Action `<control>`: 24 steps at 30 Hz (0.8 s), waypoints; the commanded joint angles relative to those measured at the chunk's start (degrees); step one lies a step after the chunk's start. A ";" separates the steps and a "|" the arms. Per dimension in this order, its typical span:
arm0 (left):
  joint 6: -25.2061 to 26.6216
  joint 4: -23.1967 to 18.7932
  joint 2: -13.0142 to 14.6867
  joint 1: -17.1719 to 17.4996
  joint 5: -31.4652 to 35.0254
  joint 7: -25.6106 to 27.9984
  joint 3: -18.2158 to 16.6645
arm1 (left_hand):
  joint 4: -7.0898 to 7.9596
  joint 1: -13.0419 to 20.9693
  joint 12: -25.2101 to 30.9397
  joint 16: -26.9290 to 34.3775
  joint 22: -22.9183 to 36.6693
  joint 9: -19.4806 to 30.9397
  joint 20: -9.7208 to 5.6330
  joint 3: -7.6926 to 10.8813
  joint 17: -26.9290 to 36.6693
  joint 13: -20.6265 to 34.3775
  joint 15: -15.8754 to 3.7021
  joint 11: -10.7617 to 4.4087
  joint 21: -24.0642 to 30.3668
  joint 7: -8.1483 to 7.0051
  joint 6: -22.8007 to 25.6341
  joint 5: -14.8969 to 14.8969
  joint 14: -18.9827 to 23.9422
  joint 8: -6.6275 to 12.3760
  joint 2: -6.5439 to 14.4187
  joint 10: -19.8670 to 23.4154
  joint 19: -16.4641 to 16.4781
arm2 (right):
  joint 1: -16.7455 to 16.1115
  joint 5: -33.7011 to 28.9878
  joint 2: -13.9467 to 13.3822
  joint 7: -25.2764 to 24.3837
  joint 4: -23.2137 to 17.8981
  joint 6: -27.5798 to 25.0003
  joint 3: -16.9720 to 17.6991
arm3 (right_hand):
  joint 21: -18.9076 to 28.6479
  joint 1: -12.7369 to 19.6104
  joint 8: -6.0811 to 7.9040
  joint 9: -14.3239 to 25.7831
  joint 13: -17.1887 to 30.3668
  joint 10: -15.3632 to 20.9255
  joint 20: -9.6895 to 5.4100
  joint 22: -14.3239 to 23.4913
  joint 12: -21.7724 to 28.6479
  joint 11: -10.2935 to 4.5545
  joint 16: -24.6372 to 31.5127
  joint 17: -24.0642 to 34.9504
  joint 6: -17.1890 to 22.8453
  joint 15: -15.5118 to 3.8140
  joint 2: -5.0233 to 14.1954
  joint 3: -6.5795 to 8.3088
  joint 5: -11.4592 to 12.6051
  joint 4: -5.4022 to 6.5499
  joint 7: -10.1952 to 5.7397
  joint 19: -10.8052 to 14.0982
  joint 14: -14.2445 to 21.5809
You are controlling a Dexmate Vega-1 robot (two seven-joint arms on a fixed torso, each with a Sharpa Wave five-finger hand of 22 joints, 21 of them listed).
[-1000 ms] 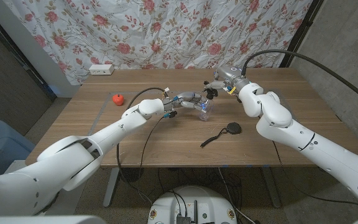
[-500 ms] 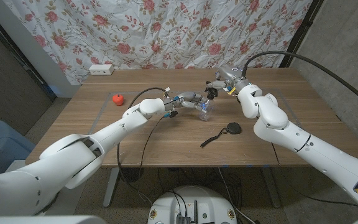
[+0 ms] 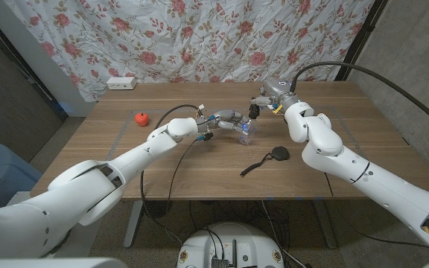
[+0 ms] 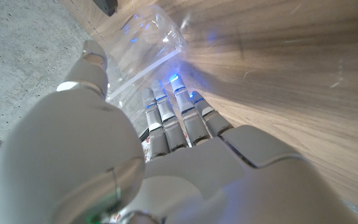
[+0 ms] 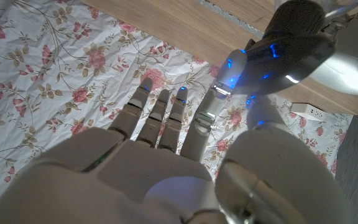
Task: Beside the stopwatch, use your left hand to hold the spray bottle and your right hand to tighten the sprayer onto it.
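Red object: a small red thing [image 3: 141, 117] sits well off to the left of the spray bottle, alone on the wooden table [image 3: 177, 171].
Power strip: a white one [image 3: 121, 83] lies at the table's far edge, beyond the red object.
Left hand: the left hand [image 3: 226, 121] reaches in from the left and its fingers wrap the spray bottle; the left wrist view shows the fingers [image 4: 166, 118] curled against the clear plastic.
Spray bottle: clear, standing near the middle of the table [image 3: 246, 131], held in the left hand; in the left wrist view its transparent body [image 4: 148, 37] glows blue where the fingers meet it.
Right hand: the right hand [image 3: 258, 109] sits just above the bottle's top, fingers pointing sideways at the sprayer [image 3: 249, 117]. In the right wrist view the hand [image 5: 166, 130] has its fingers fairly straight, close together; whether they grip the sprayer, I cannot tell.
Stopwatch: black [image 3: 278, 154], with its cord [image 3: 253, 167] trailing toward the near edge, lies just right of the bottle and nearer the robot.
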 commanded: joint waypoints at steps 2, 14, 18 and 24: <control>0.28 -0.43 -0.01 0.21 0.05 -0.01 0.16 | 0.20 3.05 0.09 -0.36 0.28 0.08 -5.45 0.43 0.16 0.27 -7.42 -4.09 0.08 -1.27 6.49 0.30 0.66 9.86 5.39 4.36 0.37 | -0.40 -0.20 0.22 -0.34 -0.54 -1.53 -0.15 | -0.24 1.19 1.13 0.35 0.13 0.90 -0.24 0.14 0.11 -0.08 0.29 0.07 1.72 0.03 0.41 0.65 0.41 -0.03 0.06 0.49 0.73; 0.14 -0.66 0.02 0.07 0.41 0.09 0.30 | 0.20 2.97 -0.07 -0.56 0.27 -0.05 -5.44 0.43 0.10 0.40 -7.40 -4.06 0.08 -1.37 6.64 0.29 0.65 10.13 5.44 4.39 0.40 | -1.05 1.17 -0.27 -1.58 -1.33 -1.12 0.63 | -0.45 -0.67 1.45 0.72 0.13 1.18 0.05 0.15 -0.62 0.15 0.25 0.11 1.21 0.48 -0.61 -0.46 0.31 1.00 0.26 0.20 0.91; 0.14 -0.70 0.04 0.07 0.42 0.13 0.27 | 0.24 2.90 -0.13 -0.58 0.27 -0.09 -5.43 0.42 0.10 0.44 -7.43 -3.97 0.06 -1.23 6.65 0.29 0.72 10.20 5.50 4.39 0.36 | -0.98 1.87 -0.48 -1.21 -1.56 -1.21 0.95 | -0.51 -3.54 0.99 0.19 0.19 1.89 0.31 0.16 -0.81 0.54 0.17 0.20 0.63 0.83 -1.66 -1.84 -0.11 2.02 0.82 0.02 0.94; 0.00 -0.40 -0.05 0.08 0.40 0.20 0.26 | 0.28 2.82 -0.19 -0.63 0.27 -0.15 -5.42 0.40 0.10 0.50 -7.41 -4.00 0.05 -1.20 6.78 0.28 0.73 10.35 5.54 4.45 0.36 | -0.84 2.72 -0.87 -1.36 -1.81 -0.89 1.29 | -0.49 -6.79 -0.22 -1.22 0.25 1.92 0.64 0.19 -1.28 0.65 0.11 0.34 0.00 1.63 -2.03 -3.09 -0.37 3.20 1.00 -0.01 1.02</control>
